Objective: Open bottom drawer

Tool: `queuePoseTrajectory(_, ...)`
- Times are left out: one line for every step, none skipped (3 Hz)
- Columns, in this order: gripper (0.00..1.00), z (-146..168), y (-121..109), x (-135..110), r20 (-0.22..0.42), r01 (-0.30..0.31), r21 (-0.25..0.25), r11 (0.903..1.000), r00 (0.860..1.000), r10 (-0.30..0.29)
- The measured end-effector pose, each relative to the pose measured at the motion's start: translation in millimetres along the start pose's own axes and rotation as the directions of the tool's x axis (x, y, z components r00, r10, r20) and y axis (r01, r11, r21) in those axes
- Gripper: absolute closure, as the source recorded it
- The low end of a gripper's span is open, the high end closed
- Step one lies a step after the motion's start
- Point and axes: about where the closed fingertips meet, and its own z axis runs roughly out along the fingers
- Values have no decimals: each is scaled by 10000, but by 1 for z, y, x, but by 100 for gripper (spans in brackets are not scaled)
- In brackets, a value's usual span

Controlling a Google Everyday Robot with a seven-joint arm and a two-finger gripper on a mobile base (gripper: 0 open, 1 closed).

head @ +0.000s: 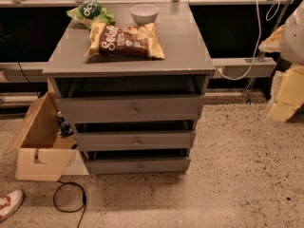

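Note:
A grey cabinet [128, 65] stands on the speckled floor with three drawers stacked in its front. The bottom drawer [114, 166] has the slimmest front panel and one small round metal knob [139, 166] at its centre. Above it are the medium-fronted middle drawer [109, 140] and the tallest-fronted top drawer [95, 109]. A dark gap shows above each front. The gripper shows only partly in this view, as a white rounded shape [293, 32] at the right edge.
On the cabinet top lie a chip bag [126, 41], a green bag [90, 12] and a white bowl [144, 13]. An open cardboard box [38, 146] stands left of the drawers. A black cable [69, 198] and a shoe [9, 204] lie on the floor. The gripper's yellow fingers show at the right.

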Motion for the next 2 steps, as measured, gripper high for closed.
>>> queuePoseTrajectory(0,0,0,0,1,-1,0,10000,10000,1)
queuePoseTrajectory(0,58,0,11,560,-560,221,9982,9969,547)
